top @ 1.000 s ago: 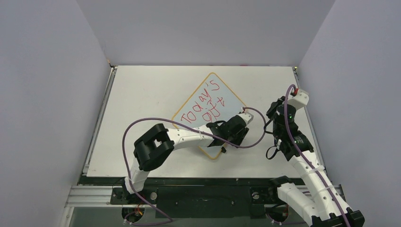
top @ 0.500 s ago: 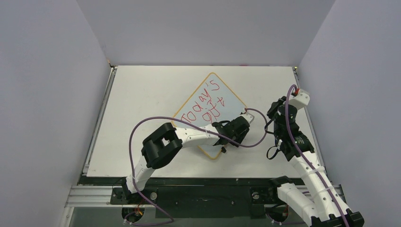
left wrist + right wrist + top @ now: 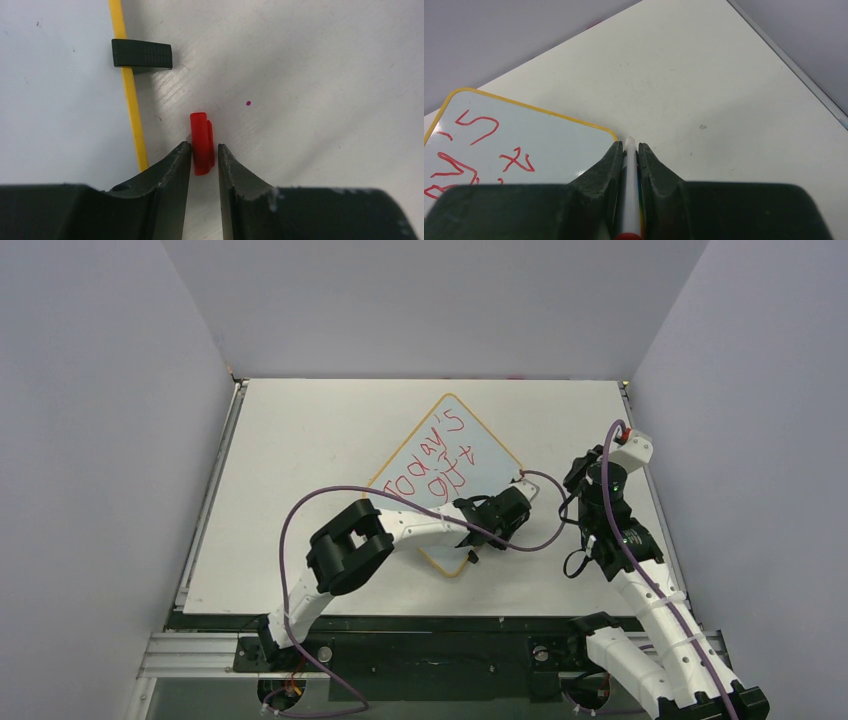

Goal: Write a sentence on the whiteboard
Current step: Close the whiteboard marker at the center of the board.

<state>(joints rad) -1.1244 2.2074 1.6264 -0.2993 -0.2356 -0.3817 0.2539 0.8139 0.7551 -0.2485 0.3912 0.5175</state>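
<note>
The whiteboard (image 3: pixel 470 440) lies turned like a diamond on the table, with the red sentence (image 3: pixel 437 468) in two lines on it. My left gripper (image 3: pixel 202 146) hovers low beside the board's yellow frame (image 3: pixel 131 105). Its jaws stand narrowly either side of a small red cap (image 3: pixel 201 137) lying on the table. The left jaw touches the cap and a sliver of gap shows at the right one. My right gripper (image 3: pixel 630 146) is shut on a slim white marker (image 3: pixel 629 190), off the board's right corner (image 3: pixel 574 137).
A black clip (image 3: pixel 141 54) sits on the board's frame just beyond the cap. The left arm (image 3: pixel 400 525) lies across the board's near corner. Grey walls enclose the table (image 3: pixel 300 440) on three sides, and a metal rail (image 3: pixel 210 490) runs along its left edge.
The left arm has shifted slightly to the right, and its elbow has moved that way too. The right arm has barely moved.
</note>
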